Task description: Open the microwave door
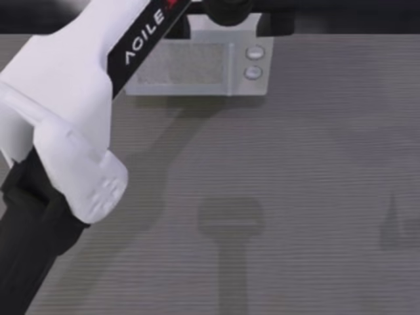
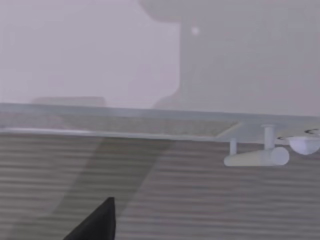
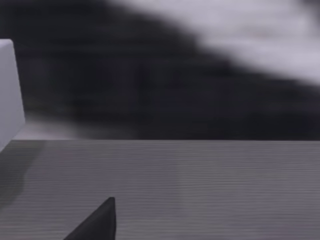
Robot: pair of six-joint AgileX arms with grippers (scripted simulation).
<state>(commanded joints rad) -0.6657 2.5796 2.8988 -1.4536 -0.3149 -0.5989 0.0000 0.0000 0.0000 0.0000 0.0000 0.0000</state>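
Note:
The white microwave (image 1: 197, 62) stands at the back middle of the table. Its door (image 1: 180, 65), with a speckled mesh window, lies flat against the front. The handle (image 2: 257, 157) is a pale bar next to the grey knobs (image 1: 254, 62). My left arm reaches from the near left up over the microwave, and its gripper (image 1: 226, 10) hangs above the microwave's front, open and touching nothing. Only one dark fingertip (image 2: 102, 222) of it shows in the left wrist view. My right gripper is out of the top view. One dark fingertip (image 3: 102, 220) shows over bare table, open.
The grey striped table (image 1: 295, 197) carries only arm shadows in front of the microwave. In the right wrist view, a white corner of the microwave (image 3: 7, 90) shows at the edge. The table's far edge lies behind it against a dark background.

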